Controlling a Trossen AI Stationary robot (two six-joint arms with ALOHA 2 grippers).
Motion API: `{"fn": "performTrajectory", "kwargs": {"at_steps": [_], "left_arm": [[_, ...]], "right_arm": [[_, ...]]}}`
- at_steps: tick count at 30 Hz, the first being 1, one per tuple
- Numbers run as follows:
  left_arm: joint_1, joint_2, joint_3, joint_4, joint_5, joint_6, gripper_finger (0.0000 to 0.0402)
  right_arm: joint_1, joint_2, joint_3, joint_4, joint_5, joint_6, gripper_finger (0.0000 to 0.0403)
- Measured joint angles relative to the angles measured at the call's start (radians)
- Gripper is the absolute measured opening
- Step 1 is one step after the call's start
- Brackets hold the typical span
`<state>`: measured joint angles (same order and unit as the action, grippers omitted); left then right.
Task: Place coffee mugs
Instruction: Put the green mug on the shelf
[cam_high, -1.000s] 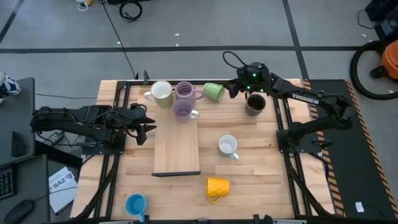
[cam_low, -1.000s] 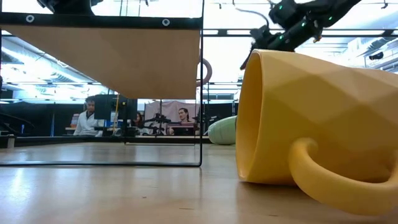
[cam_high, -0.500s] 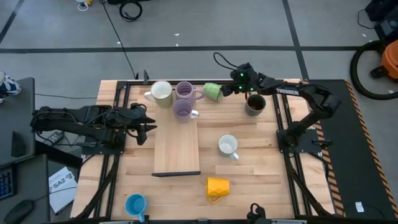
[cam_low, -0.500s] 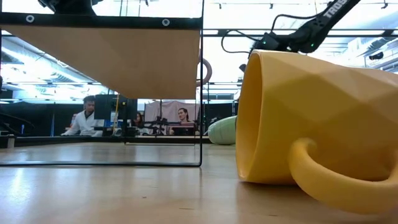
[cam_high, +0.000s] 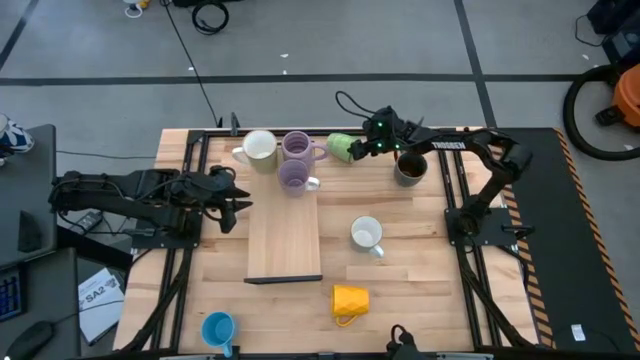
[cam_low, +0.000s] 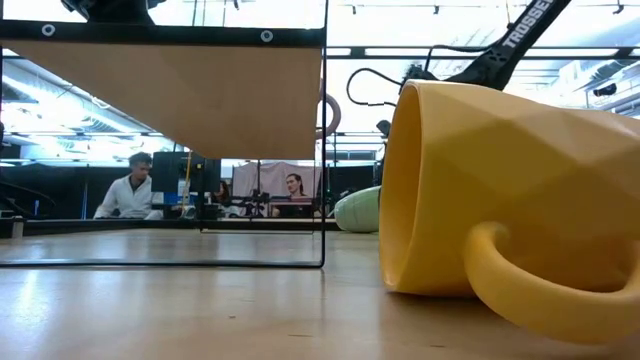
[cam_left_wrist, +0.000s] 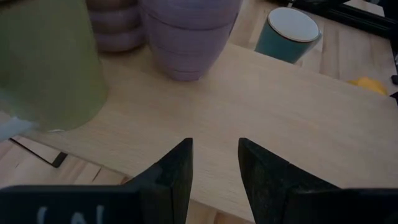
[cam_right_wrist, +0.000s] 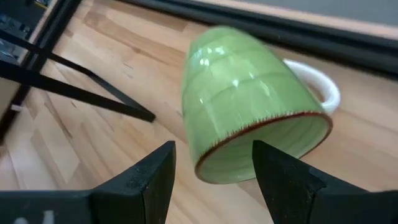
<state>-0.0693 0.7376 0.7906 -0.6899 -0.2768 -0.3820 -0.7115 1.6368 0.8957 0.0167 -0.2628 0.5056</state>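
Left gripper (cam_high: 232, 203) waits at the table's left side, fingers (cam_left_wrist: 177, 171) spread with a narrow gap, nothing between them. Its wrist view cuts off the mugs ahead at their tops.

Blue mug (cam_high: 218, 328) upright near the front left edge. Raised wooden board (cam_high: 284, 232) left of centre; the low view shows only its underside and thin frame. Back row, left to right: white mug (cam_high: 259, 148), lavender mug (cam_high: 297, 145) with a second lavender mug (cam_high: 294, 176) just in front, then the light green mug (cam_high: 343, 148) on its side, mouth toward the right gripper (cam_high: 368, 147). Jaws spread at the green mug's rim; contact cannot be told.

Yellow mug (cam_high: 350, 299) on its side near the front edge; it fills the low view's right half. Another white mug (cam_high: 366, 234) stands mid-table, open wood around it. Dark mug (cam_high: 410, 167) is partly hidden under the right arm.
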Motion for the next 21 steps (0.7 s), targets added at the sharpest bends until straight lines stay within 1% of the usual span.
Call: {"fn": "performTrajectory", "kwargs": {"at_steps": [4,7,17,21], "left_arm": [[-0.001,0.000,0.000,0.000,0.000,0.000,0.0135],[0.000,0.000,0.000,0.000,0.000,0.000,0.0135],[0.000,0.001,0.000,0.005,0.000,0.000,0.0135],[0.000,0.001,0.000,0.005,0.000,0.000,0.0135]], "right_arm": [[0.004,0.011,0.000,0.020,0.009,-0.002,0.0218],[0.012,0.031,0.000,0.067,0.009,-0.003,0.0218],[0.044,0.151,0.000,0.235,-0.010,-0.009,0.0218],[0.051,0.177,0.000,0.262,-0.012,-0.037,0.0218]]}}
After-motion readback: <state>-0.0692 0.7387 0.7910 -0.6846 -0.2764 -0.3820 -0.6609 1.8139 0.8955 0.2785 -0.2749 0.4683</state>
